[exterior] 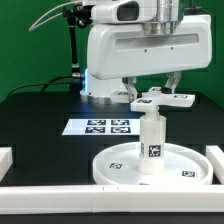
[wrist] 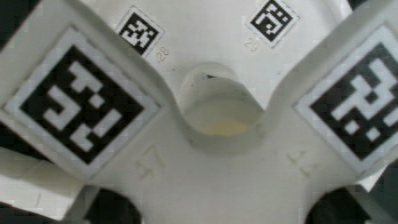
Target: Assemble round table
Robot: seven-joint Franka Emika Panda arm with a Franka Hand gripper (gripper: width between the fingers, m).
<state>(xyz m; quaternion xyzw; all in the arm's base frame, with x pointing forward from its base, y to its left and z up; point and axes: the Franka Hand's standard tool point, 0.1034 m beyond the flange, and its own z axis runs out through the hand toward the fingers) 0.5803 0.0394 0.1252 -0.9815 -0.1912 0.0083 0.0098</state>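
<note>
White post (exterior: 153, 143) in disc (exterior: 105, 172); pincer (exterior: 157, 97) grips cross piece (exterior: 179, 99).

**Operator:** What's on the table (exterior: 40, 115), item by item?

**Clerk:** You have:
- One rimmed disc (exterior: 118, 170), white and tagged, lying flat just behind the front rail (exterior: 80, 196).
- One post (exterior: 152, 145), upright on the disc's middle, with a tag facing you.
- One cross piece (exterior: 180, 99), level, directly above the post. You can see no gap between them.

**Operator:** And the gripper (exterior: 155, 93)?

**Clerk:** It's closed on the cross piece and hangs from the white arm (exterior: 120, 50). You also have one marker board (exterior: 108, 127), flat behind the disc, and side rails (exterior: 214, 160) at the exterior view's left and right.
</note>
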